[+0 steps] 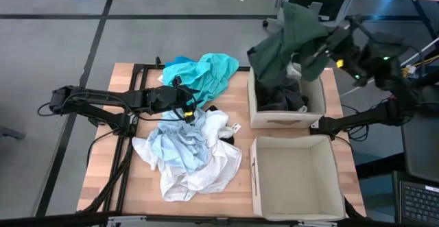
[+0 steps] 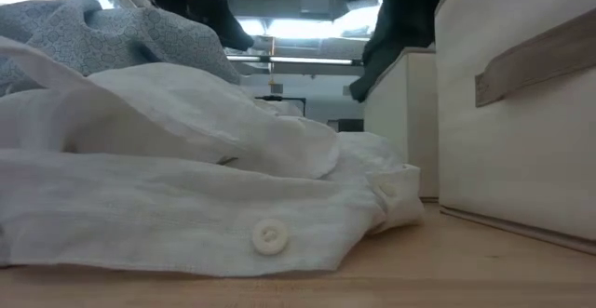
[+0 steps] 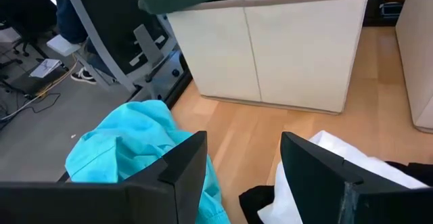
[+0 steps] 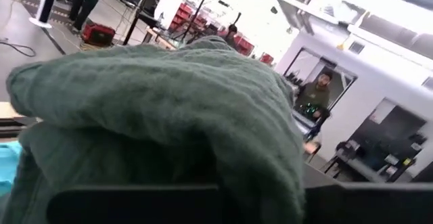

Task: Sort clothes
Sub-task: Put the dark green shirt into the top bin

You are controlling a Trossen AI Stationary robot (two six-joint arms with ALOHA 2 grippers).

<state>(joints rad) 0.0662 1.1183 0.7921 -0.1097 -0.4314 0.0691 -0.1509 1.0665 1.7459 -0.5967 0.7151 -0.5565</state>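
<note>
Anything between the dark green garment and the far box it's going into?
Nothing visible. The right hand holds the dark green garment over the far box, already partly draped in; dark clothes and a white piece lie inside.

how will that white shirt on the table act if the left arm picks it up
Probably floppy: the white shirt lies crumpled in soft folds. It would likely sag from one pinch rather than lift flat. The pale blue garment lies tangled on it and may drag along. The open left pincer hovers at the pile's edge.
</note>
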